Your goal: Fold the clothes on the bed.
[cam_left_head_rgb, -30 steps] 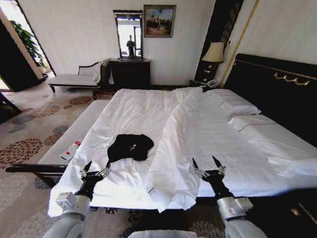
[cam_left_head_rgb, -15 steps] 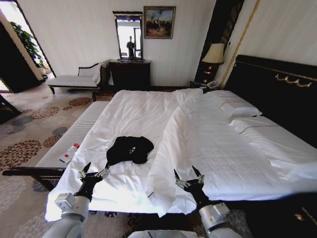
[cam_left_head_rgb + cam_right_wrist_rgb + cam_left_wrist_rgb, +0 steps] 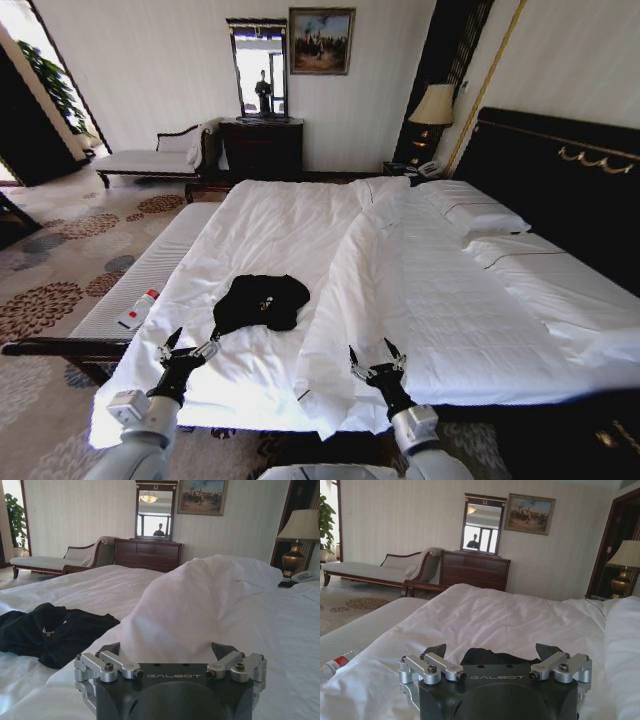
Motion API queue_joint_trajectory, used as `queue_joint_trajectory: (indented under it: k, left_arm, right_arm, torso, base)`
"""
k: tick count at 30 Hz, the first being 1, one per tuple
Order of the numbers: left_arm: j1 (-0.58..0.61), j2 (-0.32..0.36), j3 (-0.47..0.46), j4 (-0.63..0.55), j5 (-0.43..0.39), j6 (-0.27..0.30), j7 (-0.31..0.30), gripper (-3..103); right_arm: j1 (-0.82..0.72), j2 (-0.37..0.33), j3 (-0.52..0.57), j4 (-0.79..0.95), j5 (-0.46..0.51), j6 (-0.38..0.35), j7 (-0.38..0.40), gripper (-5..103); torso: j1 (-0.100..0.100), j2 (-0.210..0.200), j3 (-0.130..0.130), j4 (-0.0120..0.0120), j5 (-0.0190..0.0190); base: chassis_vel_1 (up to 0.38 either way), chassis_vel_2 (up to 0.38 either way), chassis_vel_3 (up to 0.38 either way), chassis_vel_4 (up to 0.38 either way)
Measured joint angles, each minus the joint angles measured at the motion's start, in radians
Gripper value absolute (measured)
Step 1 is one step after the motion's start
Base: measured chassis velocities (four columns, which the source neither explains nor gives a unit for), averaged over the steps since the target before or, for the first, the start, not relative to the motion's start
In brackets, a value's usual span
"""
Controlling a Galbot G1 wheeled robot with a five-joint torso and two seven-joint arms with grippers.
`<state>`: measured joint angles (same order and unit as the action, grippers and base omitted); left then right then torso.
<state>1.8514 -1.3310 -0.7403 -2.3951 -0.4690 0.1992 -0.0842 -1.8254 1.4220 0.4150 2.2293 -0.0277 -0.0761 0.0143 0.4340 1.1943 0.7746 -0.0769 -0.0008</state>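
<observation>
White bedding covers the bed (image 3: pixel 300 220), a very large one with a dark frame and a tall dark headboard (image 3: pixel 560 190) on its right side as the head camera looks along it. A folded-back duvet (image 3: pixel 370 290) forms a raised ridge down the middle of the bed, with pillows (image 3: pixel 480 215) near the headboard.

Both arms reach forward from the robot toward the near edge of the bed. The left arm rises from the lower left of the head view, and the left gripper (image 3: pixel 187 345) hovers over the sheet at the near edge, just short of the clothes. Its fingers are spread apart and nothing lies between them; the left wrist view shows the two finger bases wide apart with the black fabric (image 3: pixel 492 656) just beyond them. The right arm comes up nearer the middle, and the right gripper (image 3: pixel 375 358) sits over the near end of the duvet ridge. Its fingers are likewise spread and grasp nothing; in the right wrist view the duvet mound (image 3: pixel 200 605) rises directly in front of them.

The clothes (image 3: pixel 262 300), a crumpled black T-shirt, lie on the sheet to the left of the duvet ridge, near the bed's near edge. From the right wrist view the same heap (image 3: pixel 50 632) lies apart from the right gripper, beside the duvet.

A pale bench (image 3: pixel 140 280) runs along the bed's left side, and a small white and red bottle (image 3: pixel 138 309) lies on it.
</observation>
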Motion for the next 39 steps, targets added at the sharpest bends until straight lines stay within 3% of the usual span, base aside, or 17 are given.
queue_joint_trajectory:
  k: [4, 7, 13, 15, 19, 21, 23, 25, 27, 29, 39]
  left_arm:
    - [-0.009, 0.007, 0.009, -0.005, 0.0, 0.003, -0.003, 100]
    - [-0.009, 0.008, 0.009, -0.005, 0.0, 0.003, -0.003, 100]
    - [-0.011, 0.014, 0.006, -0.003, -0.006, 0.003, -0.003, 100]
    - [-0.011, 0.014, 0.005, -0.003, -0.006, 0.003, -0.004, 100]
    - [-0.012, 0.01, 0.0, 0.001, -0.007, 0.003, -0.004, 100]
    - [-0.013, 0.01, -0.001, 0.001, -0.007, 0.003, -0.004, 100]
    - [-0.015, 0.007, -0.001, 0.002, -0.008, 0.003, -0.003, 100]
    - [-0.015, 0.007, -0.001, 0.002, -0.008, 0.003, -0.003, 100]
    - [-0.013, 0.005, -0.004, 0.004, -0.009, 0.003, -0.002, 100]
    - [-0.01, 0.002, -0.01, 0.005, -0.01, 0.002, 0.0, 100]
    - [-0.007, -0.005, -0.02, 0.01, -0.024, -0.003, 0.008, 100]
  right_arm:
    - [0.01, 0.012, -0.003, -0.01, 0.03, -0.017, -0.001, 84]
    - [0.013, 0.013, -0.001, -0.012, 0.036, -0.022, -0.002, 79]
    - [0.032, 0.002, 0.014, -0.022, 0.054, -0.037, 0.005, 51]
    - [0.033, 0.0, 0.015, -0.022, 0.055, -0.037, 0.007, 51]
    - [0.036, -0.001, 0.02, -0.024, 0.053, -0.035, 0.009, 30]
    - [0.036, 0.0, 0.02, -0.024, 0.052, -0.035, 0.009, 30]
    - [0.033, 0.002, 0.019, -0.024, 0.049, -0.033, 0.01, 14]
    - [0.033, 0.002, 0.019, -0.024, 0.049, -0.033, 0.01, 14]
    - [0.031, 0.003, 0.019, -0.023, 0.046, -0.031, 0.012, 3]
    - [0.029, 0.003, 0.022, -0.023, 0.037, -0.026, 0.013, 1]
    - [0.016, 0.017, 0.057, -0.002, 0.035, -0.023, 0.03, 0]
  torso:
    - [0.0, 0.0, 0.0, -0.0002, 0.0001]
    - [0.0, 0.0, 0.0, -0.0001, 0.0001]
    - [0.0, 0.0, 0.0, -0.0001, 0.0]
    - [0.0, 0.0, 0.0, -0.0001, 0.0001]
    - [0.0, 0.0, 0.0, -0.0001, 0.0001]
    - [0.0, 0.0, 0.0, 0.0, 0.0001]
    - [0.0, 0.0, 0.0, -0.0001, 0.0]
    - [0.0, 0.0, 0.0, -0.0001, 0.0001]
    - [0.0, 0.0, 0.0, -0.0001, 0.0001]
    - [0.0, 0.0, 0.0, -0.0001, 0.0001]
    - [0.0, 0.0, 0.0, 0.0, 0.0001]
  base:
    - [0.0, 0.0, 0.0, 0.0]
    - [0.0, 0.0, 0.0, 0.0]
    - [0.0, 0.0, 0.0, 0.0]
    - [0.0, 0.0, 0.0, 0.0]
    - [0.0, 0.0, 0.0, 0.0]
    - [0.0, 0.0, 0.0, 0.0]
    - [0.0, 0.0, 0.0, 0.0]
    - [0.0, 0.0, 0.0, 0.0]
    - [0.0, 0.0, 0.0, 0.0]
    - [0.0, 0.0, 0.0, 0.0]
    - [0.0, 0.0, 0.0, 0.0]
